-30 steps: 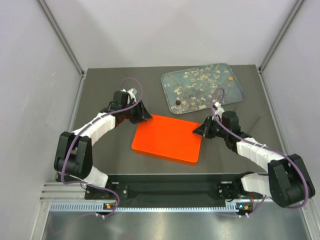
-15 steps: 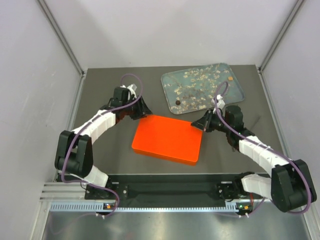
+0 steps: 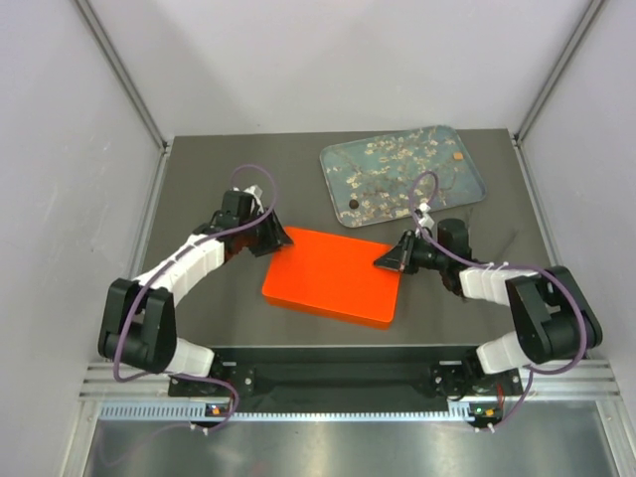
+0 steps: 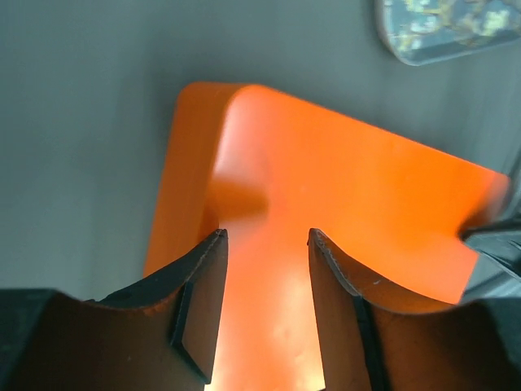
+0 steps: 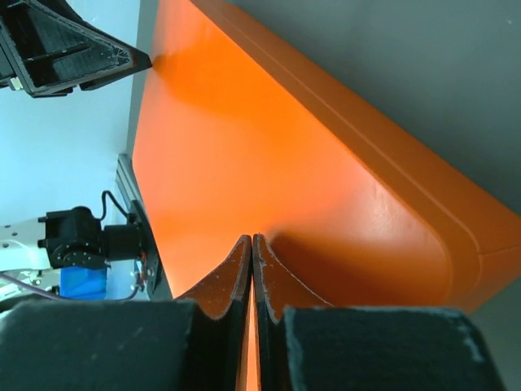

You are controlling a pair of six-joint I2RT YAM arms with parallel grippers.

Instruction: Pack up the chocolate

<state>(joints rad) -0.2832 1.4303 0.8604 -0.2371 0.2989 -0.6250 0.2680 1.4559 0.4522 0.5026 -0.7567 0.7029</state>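
2 chocolates [image 3: 355, 206] on show from above, both on the tray [image 3: 397, 171]: 1 dark piece [image 3: 355, 206], round, lying beyond the right gripper [image 3: 390, 260] and off to its left; 1 tan piece [image 3: 458, 156], likely chocolate too, further beyond it near the far rim. Neither touched by a gripper. Between the 2 grippers, a flat orange box [image 3: 333, 276] with rounded corners, closed as far as can be told. Left gripper [image 3: 273, 238] set at 1 far corner of it, right gripper at the other.

Through the left wrist: jaws standing apart, clamped on nothing, poised at the box's corner; touching it or not, cannot tell. Smooth, glossy plastic under and ahead of the fingers, with a rounded lip down their left side. Matte grey table [image 4: 81, 122] left of them, a strip of tray far ahead to the right.

Through the right wrist: fingers pressed together, empty, tips on or just above the box's top. Glossy orange running ahead, a stepped rim off to the right.

Judged for handling: light, small and stiff, yet easily marked; apt to roll if round, apt to smear if squeezed hard. Best pinched gently across the middle, from straight above. Slick-looking tray, so expect sliding under any nudge.
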